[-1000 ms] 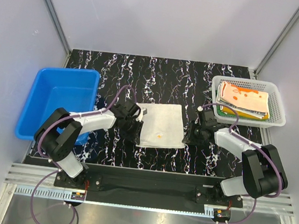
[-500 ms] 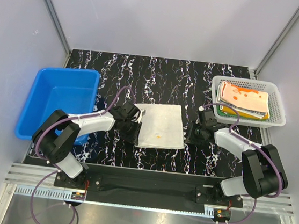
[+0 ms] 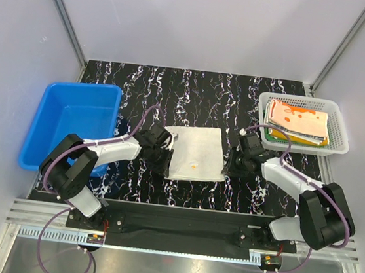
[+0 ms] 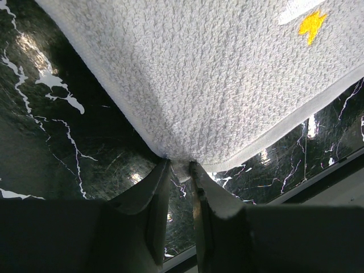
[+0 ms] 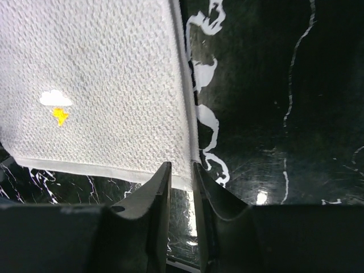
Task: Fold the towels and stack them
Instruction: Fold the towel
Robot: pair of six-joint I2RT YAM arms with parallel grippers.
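1. Left gripper (image 4: 181,168) pinched the white towel (image 3: 197,153) by its near corner, jaws narrow.
2. Right gripper (image 5: 182,172) sat narrow astride the other near corner; we couldn't tell if it gripped.
3. Mesh basket (image 3: 300,148) beyond the right gripper held folded towels (image 3: 298,118); blue bin (image 3: 76,86) sat outboard of the left gripper.

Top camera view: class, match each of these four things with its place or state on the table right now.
1 blue bin
2 mesh basket
3 white towel
4 left gripper

A far right corner
B pinching the towel's near-left corner
C left edge
D flat at the centre

Pairs: 1-C, 2-A, 3-D, 4-B
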